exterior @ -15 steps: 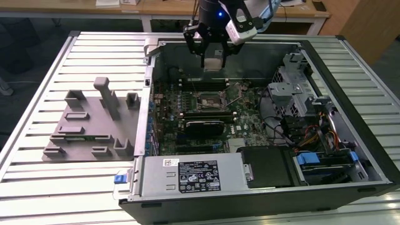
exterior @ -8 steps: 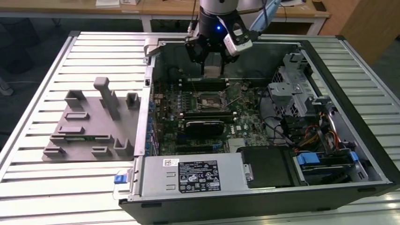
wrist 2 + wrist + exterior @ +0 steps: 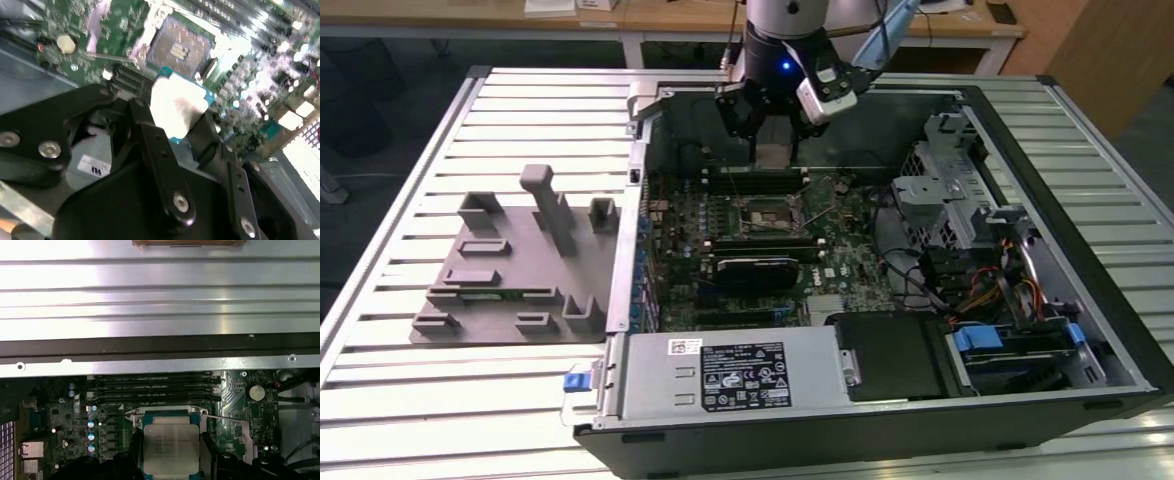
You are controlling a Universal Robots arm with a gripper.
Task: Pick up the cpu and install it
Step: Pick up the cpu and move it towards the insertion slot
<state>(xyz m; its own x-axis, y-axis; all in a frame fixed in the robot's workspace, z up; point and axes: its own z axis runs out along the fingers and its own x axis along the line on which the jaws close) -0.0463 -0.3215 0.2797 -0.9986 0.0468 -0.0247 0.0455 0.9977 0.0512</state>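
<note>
The cpu (image 3: 167,447), a thin square chip with a pale silver top, is clamped between the black fingers (image 3: 150,135) of my gripper (image 3: 168,460), which is shut on its two edges. In the second wrist view the cpu (image 3: 177,105) hangs tilted a little above the green motherboard, close to the open socket (image 3: 180,47). In the exterior view my gripper (image 3: 774,150) hangs inside the open computer case, above and just behind the black-framed socket (image 3: 767,215) in the middle of the board. In the first wrist view the cpu covers most of the socket (image 3: 165,415).
Grey plastic holder blocks (image 3: 520,260) lie on the slatted table at the exterior view's left. Inside the case are memory sticks (image 3: 157,387), a power supply (image 3: 727,375) at the front, and a drive cage (image 3: 961,190) with cables at the exterior view's right.
</note>
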